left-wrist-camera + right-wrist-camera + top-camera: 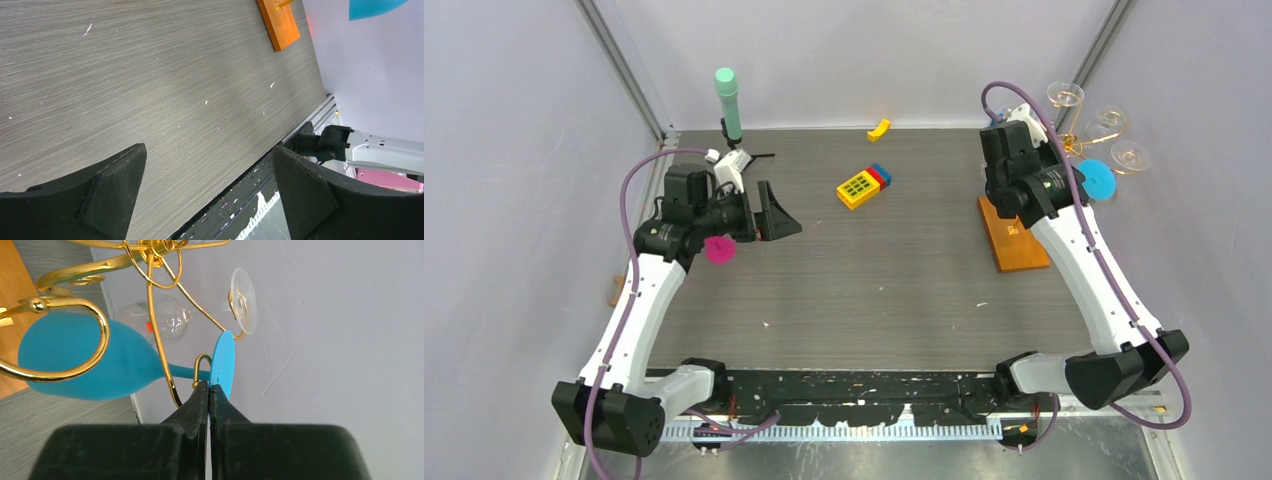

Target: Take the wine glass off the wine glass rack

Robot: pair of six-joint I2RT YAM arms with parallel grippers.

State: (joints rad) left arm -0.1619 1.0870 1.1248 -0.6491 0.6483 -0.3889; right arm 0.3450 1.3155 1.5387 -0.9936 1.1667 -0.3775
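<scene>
Fingers (192, 407) of the right gripper (209, 386) are pressed together, and their tips nip the lower rim of the blue wine glass's (85, 365) round foot. The glass hangs on the wine glass rack (150, 305). Its stem is threaded through a curled gold arm just beside the fingertips, with the foot outermost and the bowl pointing back toward the rack's orange-brown wooden base. Clear wine glasses (1112, 122) hang on the rack's other arms, beyond the blue one and close to the wall. In the overhead view the right arm reaches in over the rack and covers part of the base.

Well to the left of the rack, across the table (874, 290), the left gripper (209, 149) hovers over bare tabletop with its jaws spread wide and nothing between them. Between it and the rack lies a yellow toy block (860, 187) with green buttons and blue and red pieces at its end. A small yellow piece (879, 128) lies left of the rack by the back wall. Farther left again, a mint-green cylinder (728, 100) stands upright.
</scene>
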